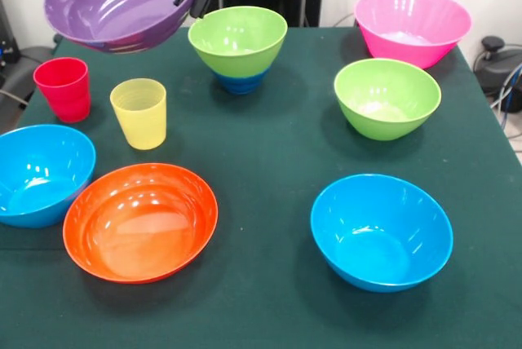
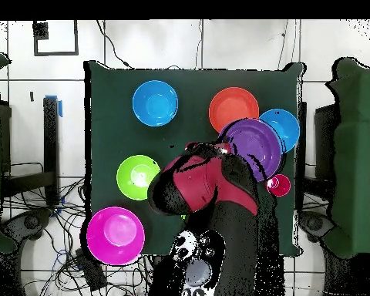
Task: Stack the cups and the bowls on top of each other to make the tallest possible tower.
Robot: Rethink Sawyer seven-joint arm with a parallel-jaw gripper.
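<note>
While the jaws pinch the glossy purple plastic bowl [image 1: 114, 0] by its rim, tilted aloft, it could slip sideways.

Open cloth lies at the table's middle, ringed by the yellow cup [image 1: 139, 112], orange bowl [image 1: 140, 220], green bowl [image 1: 387, 97] and stack [image 1: 237, 47]; from the yellow cup, the red cup [image 1: 63, 88] crowds close; the raised purple bowl [image 1: 121, 1] overhangs the yellow cup.
</note>
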